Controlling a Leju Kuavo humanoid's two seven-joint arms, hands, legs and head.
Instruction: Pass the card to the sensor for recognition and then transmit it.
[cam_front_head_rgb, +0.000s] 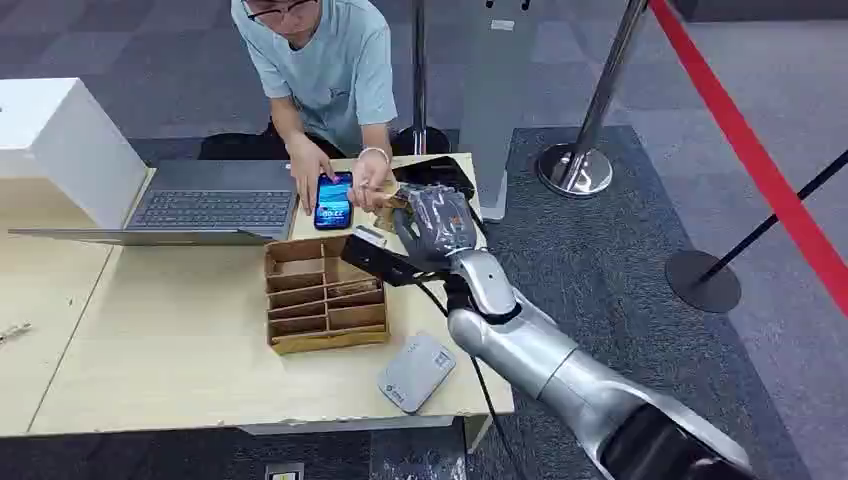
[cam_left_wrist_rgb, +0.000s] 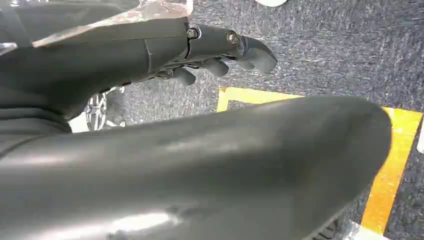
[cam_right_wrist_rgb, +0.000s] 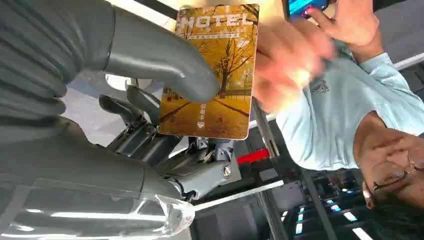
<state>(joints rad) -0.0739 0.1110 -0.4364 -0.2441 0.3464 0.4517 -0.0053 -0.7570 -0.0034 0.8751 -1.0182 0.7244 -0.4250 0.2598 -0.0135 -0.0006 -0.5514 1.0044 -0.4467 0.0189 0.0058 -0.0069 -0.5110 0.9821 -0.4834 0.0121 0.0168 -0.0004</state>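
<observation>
Right wrist view: right robot hand pinches card.

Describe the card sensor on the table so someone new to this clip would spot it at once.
Start at the light wooden table and find the brown cardboard divider box near its middle. Just toward the robot from that box, near the table's front edge, lies the sensor. It is a flat grey pad with rounded corners, lying at an angle, the only grey slab beside the brown box.
</observation>
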